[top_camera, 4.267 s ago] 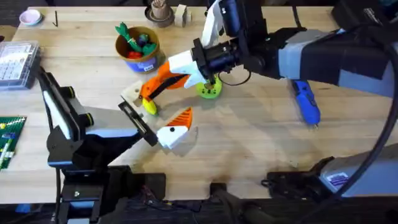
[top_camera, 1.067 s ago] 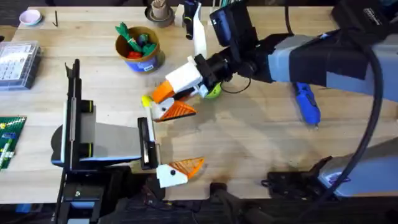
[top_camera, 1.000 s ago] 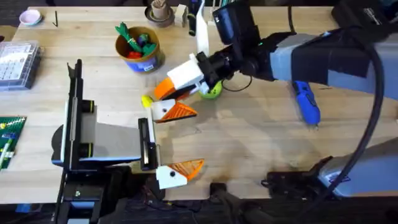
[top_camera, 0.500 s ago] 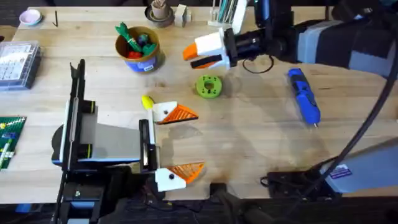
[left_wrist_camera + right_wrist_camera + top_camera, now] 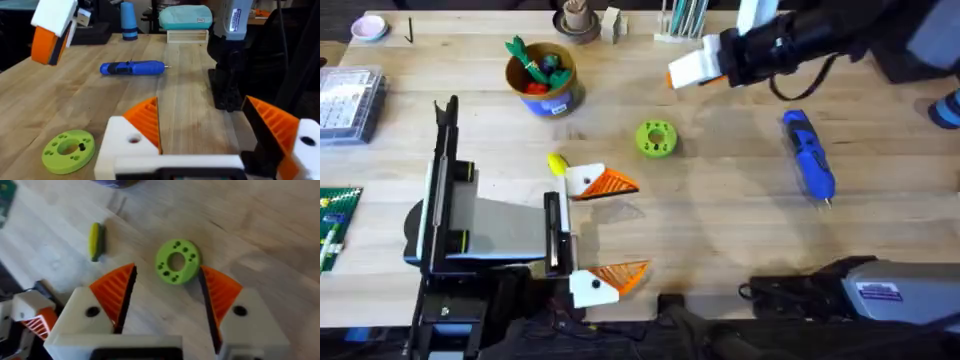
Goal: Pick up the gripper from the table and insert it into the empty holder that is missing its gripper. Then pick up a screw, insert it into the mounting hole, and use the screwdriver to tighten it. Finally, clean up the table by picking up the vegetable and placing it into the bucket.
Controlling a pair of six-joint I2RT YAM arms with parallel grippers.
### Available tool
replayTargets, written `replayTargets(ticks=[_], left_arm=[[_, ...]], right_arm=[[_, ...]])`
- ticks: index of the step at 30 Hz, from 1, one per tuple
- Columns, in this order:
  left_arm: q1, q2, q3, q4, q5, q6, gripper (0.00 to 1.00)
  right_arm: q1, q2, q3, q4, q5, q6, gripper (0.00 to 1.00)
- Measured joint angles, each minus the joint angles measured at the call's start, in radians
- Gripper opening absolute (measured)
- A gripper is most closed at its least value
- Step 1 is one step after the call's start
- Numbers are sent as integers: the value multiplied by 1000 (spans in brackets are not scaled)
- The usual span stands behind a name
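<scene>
My left gripper (image 5: 638, 227) stands open and wide at the front left. Both of its white finger bases carry orange ribbed tips. The far base looks like the holder (image 5: 584, 181), with the orange gripper (image 5: 616, 183) seated in it. Its mounting hole (image 5: 133, 140) shows as a small dark spot. The yellow vegetable (image 5: 557, 164) lies on the table just beyond that finger. My right gripper (image 5: 685, 74) hovers open and empty at the back, above and beyond the green disc (image 5: 177, 262). The blue screwdriver (image 5: 808, 156) lies at the right. The tan bucket (image 5: 563, 88) stands at the back left.
Red and green toy vegetables (image 5: 538, 66) fill the bucket. A brown cup of sticks (image 5: 578, 20) stands at the back edge. A clear parts box (image 5: 348, 100) and a green plate (image 5: 334, 222) sit at the far left. Bare wood lies between the disc and the screwdriver.
My right gripper has left the left arm's far finger, moving back and right past the green disc. Earlier, the left arm swung and spread its fingers; in the last second it stayed still.
</scene>
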Motion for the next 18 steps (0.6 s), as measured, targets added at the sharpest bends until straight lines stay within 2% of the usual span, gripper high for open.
replayTargets(ticks=[4, 7, 18], left_arm=[[0, 0, 0, 0, 0, 0, 993], [0, 0, 0, 0, 0, 0, 993], [0, 0, 0, 0, 0, 0, 993]], right_arm=[[0, -18, 23, -57, 175, -64, 795], [0, -8, 23, -68, 256, -87, 794], [0, 11, 23, -70, 331, -108, 794]])
